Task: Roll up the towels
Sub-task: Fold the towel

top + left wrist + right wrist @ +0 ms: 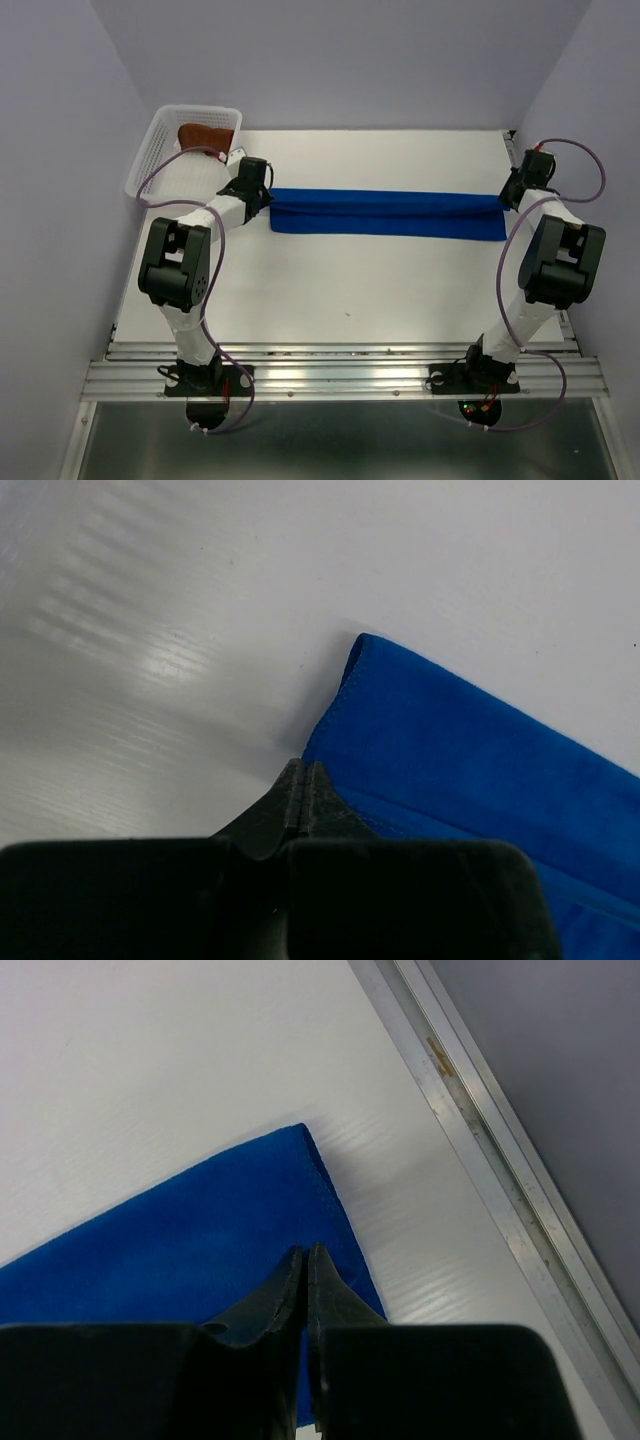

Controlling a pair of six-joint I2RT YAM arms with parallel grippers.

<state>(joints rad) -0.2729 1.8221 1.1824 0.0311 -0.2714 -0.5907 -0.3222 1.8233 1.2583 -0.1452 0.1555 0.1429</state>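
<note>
Closed left gripper (303,772) and right gripper (305,1253) are set at opposite ends of the blue towel (385,212); whether it is pinched cannot be told.

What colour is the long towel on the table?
The towel is royal blue; top view shows it best.

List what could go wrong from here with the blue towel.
The left hand and right hand are shut at the ends of the blue towel, at most on its edge; cloth could slip free once rolling starts.
The right hand sits near the metal rail and might knock it.
So long a strip may roll skewed.
</note>
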